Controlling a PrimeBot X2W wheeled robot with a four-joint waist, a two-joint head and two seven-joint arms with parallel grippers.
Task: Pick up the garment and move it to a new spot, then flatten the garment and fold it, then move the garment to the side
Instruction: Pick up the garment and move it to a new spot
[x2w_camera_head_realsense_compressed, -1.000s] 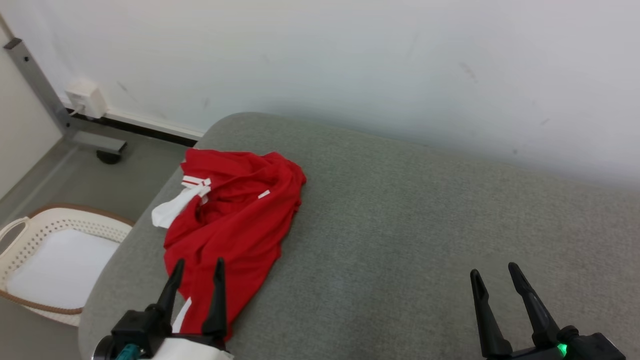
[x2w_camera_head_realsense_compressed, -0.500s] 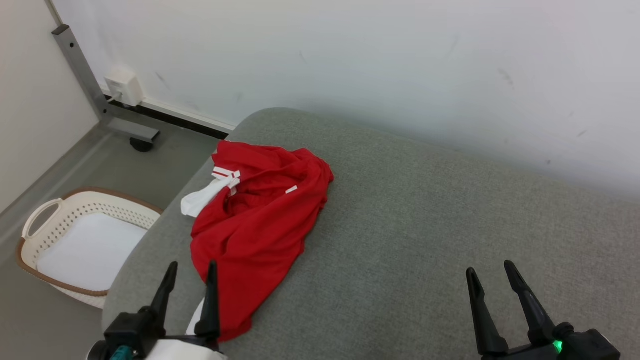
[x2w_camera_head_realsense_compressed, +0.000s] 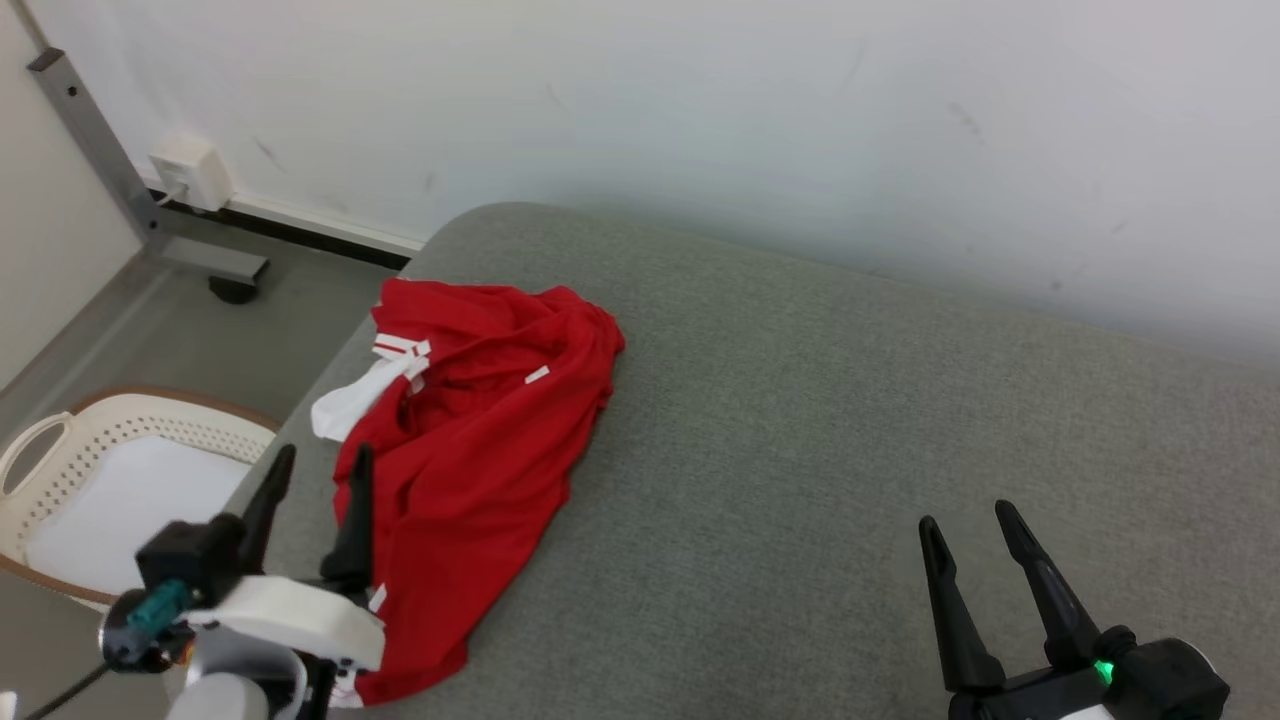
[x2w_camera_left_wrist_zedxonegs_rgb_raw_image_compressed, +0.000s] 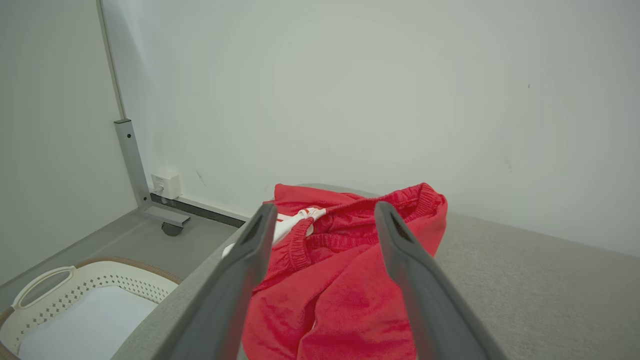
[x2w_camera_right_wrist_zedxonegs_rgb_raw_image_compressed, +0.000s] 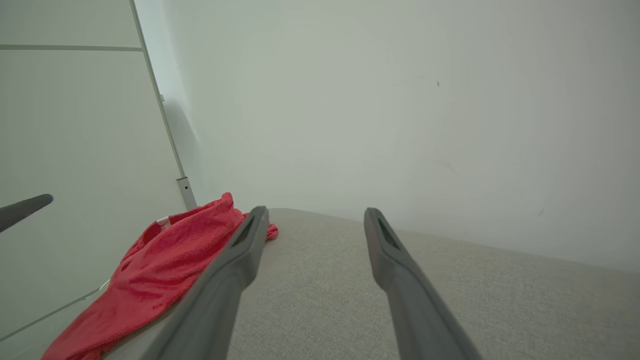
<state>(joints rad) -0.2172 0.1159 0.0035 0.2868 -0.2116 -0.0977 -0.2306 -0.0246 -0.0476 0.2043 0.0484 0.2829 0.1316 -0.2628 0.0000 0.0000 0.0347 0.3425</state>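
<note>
We are at the first step: reaching for a crumpled red garment that is not yet picked up.

A wide grey padded surface (x2w_camera_head_realsense_compressed: 800, 450) lies beneath both pincers. The red garment (x2w_camera_head_realsense_compressed: 480, 440), trimmed in white, is heaped directly ahead of the left pincer (x2w_camera_head_realsense_compressed: 323, 452) and partly beneath it, and well off to the left of the right pincer (x2w_camera_head_realsense_compressed: 965, 514). A white laundry basket (x2w_camera_head_realsense_compressed: 130, 428) sits on the floor, left of the left pincer. Both pincers have their fingers spread apart and hold nothing. Next, we judge, the left pincer needs to lower onto a raised fold and close there.
</note>
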